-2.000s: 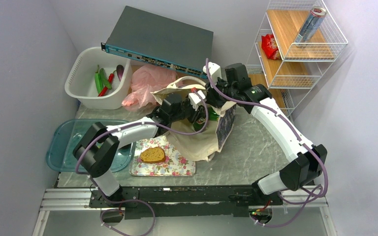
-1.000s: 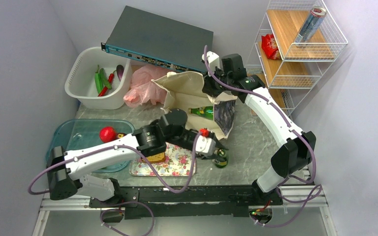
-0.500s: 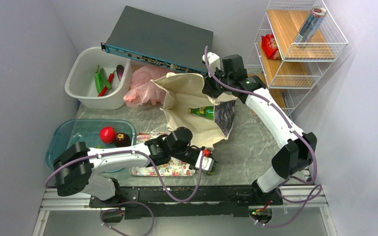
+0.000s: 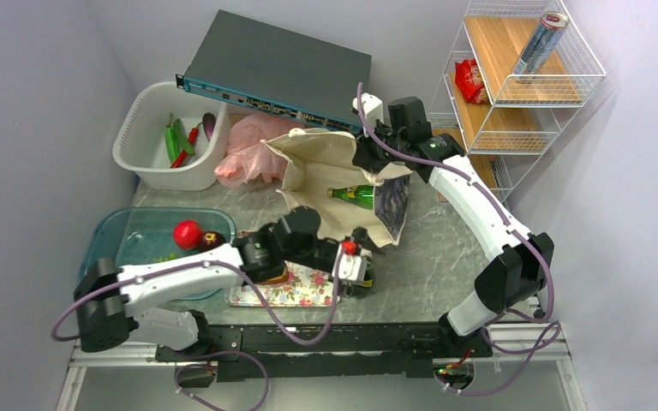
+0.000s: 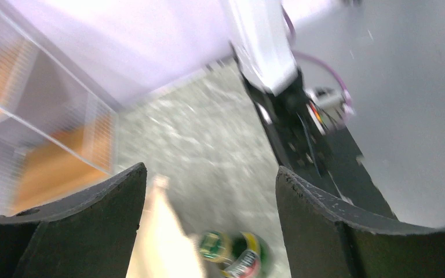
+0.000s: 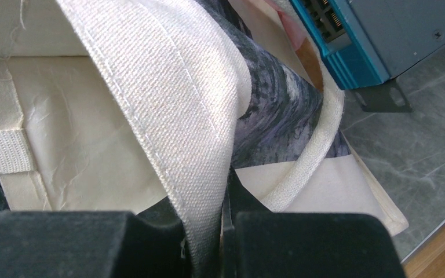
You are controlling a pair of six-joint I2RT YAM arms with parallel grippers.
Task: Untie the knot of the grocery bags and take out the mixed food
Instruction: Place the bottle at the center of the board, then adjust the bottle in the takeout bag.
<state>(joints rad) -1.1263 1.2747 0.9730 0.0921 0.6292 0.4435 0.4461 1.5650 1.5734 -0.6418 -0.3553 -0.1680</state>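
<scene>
Already, the peppers (image 4: 174, 137) lie in the white tub (image 4: 137, 154), and the apple (image 4: 187, 233) and plum (image 4: 212, 241) lie in the teal tray (image 4: 107, 257). The left claw (image 5: 210, 174) stands spread, with a small green bottle (image 5: 232, 259) lying just below its fingers. A second bottle (image 4: 355, 195) is left inside the tote (image 4: 326, 158). The right claw (image 6: 208, 237) pinches the tote's rim.

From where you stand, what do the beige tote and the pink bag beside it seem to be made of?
The tote looks like matte woven canvas: coarse weave and stitched hems show close up. The pink bag is probably thin plastic film: translucent, crinkled, faintly shiny.
</scene>
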